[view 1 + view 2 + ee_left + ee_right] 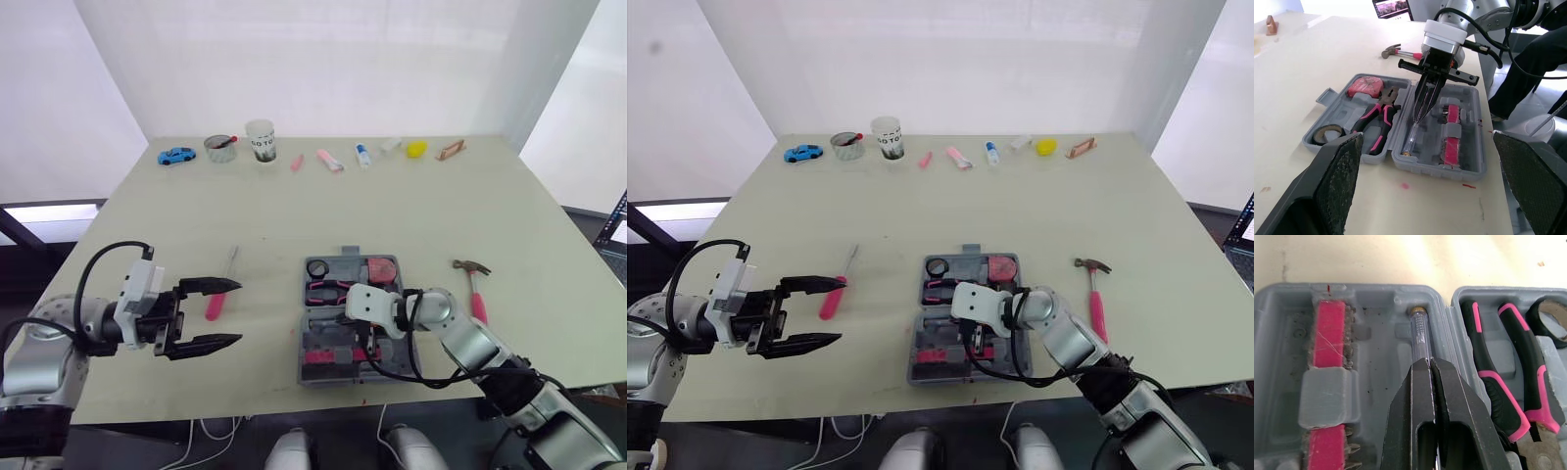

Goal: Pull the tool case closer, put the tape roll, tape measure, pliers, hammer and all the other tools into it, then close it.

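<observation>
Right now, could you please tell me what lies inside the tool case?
The tool case holds a tape roll, tape measure, pliers, a pink bit holder and a clear screwdriver, which the right pincer grips. The pincer covers the screwdriver's other end.

The right gripper (1430, 361) hides one end of the clear tool (1420, 335). The tape roll (1540, 327) and pliers (1494, 387) are cut off in the right wrist view.

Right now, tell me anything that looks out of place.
The hammer and a pink screwdriver lie on the table outside the open case. Small red specks mark the table beside the case. Nothing looks broken.
</observation>
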`<state>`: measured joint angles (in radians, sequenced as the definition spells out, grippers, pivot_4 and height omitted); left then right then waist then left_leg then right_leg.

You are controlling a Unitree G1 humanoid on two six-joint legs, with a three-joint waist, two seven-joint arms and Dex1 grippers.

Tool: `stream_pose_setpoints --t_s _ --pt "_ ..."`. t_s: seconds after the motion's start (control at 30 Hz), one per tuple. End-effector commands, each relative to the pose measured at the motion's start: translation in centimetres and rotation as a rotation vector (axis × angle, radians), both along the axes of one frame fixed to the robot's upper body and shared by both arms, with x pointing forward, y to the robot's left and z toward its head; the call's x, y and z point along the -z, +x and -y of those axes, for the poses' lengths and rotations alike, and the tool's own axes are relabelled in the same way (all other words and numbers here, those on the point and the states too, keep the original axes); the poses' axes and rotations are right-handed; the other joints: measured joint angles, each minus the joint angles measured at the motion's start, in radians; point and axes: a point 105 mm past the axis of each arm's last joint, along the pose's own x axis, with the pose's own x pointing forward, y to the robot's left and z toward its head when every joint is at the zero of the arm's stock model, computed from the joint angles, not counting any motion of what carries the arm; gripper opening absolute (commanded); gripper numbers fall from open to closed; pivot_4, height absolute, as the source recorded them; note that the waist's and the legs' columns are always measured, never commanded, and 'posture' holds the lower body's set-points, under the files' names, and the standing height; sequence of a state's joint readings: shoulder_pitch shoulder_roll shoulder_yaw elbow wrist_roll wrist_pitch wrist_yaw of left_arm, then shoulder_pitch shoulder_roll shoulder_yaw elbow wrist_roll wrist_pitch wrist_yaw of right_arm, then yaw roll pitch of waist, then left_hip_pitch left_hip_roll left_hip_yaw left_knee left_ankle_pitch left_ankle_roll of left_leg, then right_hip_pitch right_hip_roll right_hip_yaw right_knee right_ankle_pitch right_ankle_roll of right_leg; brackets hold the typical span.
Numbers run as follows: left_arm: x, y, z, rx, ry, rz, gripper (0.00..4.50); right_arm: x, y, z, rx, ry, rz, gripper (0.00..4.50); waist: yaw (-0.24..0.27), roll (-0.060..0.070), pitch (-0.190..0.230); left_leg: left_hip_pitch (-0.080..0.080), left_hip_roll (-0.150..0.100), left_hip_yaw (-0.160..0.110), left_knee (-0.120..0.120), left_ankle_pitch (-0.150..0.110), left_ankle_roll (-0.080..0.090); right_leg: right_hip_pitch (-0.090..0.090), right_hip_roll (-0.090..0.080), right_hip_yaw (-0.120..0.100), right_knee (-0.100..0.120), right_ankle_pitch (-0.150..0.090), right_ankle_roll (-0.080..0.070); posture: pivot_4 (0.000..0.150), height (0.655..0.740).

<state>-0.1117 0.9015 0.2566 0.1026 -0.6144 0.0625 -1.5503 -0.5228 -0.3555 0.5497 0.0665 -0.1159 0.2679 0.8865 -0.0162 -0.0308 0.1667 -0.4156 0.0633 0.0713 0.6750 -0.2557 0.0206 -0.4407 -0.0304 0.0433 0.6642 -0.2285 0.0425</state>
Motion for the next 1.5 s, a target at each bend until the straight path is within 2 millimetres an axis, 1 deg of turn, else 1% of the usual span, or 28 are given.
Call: stream_pose_setpoints --t_s 0.03,0.7,1.1,1.3,1.5 --pt "-0.7 -0.3 0.2 0.037 -0.002 0.024 4.5 -0.8 0.2 -0.1 -0.004 0.021 0.036 0.07 0.0 0.0 0.0 0.0 0.0 0.0 0.0 0.0 0.0 0.0 0.0 0.0 0.0 0.0 0.0 0.15 0.74" --pt "-0.5 -0.3 0.3 0.037 -0.009 0.018 4.5 0.2 0.0 0.6 0.014 -0.013 -0.001 0.07 0.0 0.0 0.0 0.0 0.0 0.0 0.0 0.0 0.0 0.0 0.0 0.0 0.0 0.0 0.0 0.15 0.74" --pt "-0.5 -0.4 0.3 0.036 -0.008 0.015 4.5 1.6 0.1 1.3 0.021 -0.07 -0.008 0.07 0.0 0.0 0.0 0.001 0.0 0.0 0.0 0.0 0.0 0.001 0.0 0.0 0.0 0.0 0.0 0.15 0.74" --pt "-0.6 -0.4 0.2 0.036 -0.007 0.015 4.5 2.0 0.0 1.2 0.027 -0.074 -0.019 0.07 0.0 -0.001 -0.001 0.001 0.0 0.0 0.0 0.0 0.0 0.001 0.0 0.0 0.0 0.0 0.0 0.15 0.74" --pt "-0.6 -0.3 0.3 0.038 -0.008 0.017 4.5 2.6 0.2 1.5 0.06 -0.086 -0.058 0.07 -0.001 -0.002 -0.002 0.002 0.0 0.0 0.0 0.0 0.0 0.001 0.0 0.0 0.001 0.0 0.0 0.15 0.74"
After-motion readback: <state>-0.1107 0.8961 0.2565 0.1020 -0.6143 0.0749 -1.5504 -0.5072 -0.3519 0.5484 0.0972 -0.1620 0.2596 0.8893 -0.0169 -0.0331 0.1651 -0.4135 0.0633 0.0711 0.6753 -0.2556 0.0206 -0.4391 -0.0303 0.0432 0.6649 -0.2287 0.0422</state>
